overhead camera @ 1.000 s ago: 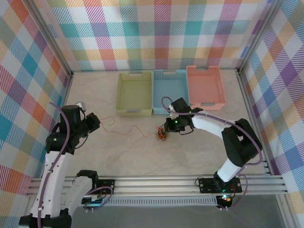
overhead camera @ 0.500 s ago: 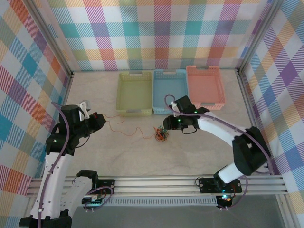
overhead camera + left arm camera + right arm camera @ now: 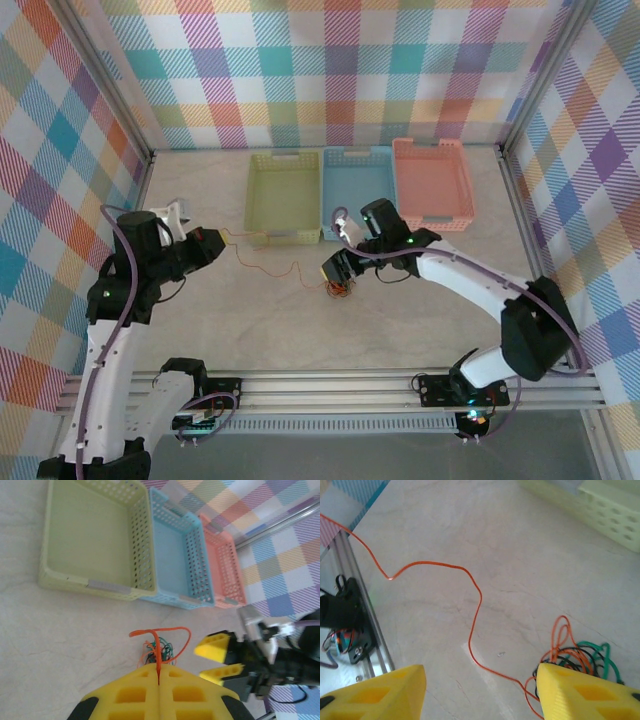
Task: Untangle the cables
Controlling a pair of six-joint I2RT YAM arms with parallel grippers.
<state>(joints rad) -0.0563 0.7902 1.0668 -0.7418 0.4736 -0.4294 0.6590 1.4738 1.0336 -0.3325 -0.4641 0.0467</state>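
Cable tangle (image 3: 580, 657) now sits under the shifted, released right gripper (image 3: 480, 680), while left gripper (image 3: 158, 677), clenched on orange strand (image 3: 157, 652), has drawn it seemingly part-free.

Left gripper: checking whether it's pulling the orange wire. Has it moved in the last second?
Yes. The left gripper, shut on the orange wire, has shifted up the top view, closer to the yellow basket's near-left corner.
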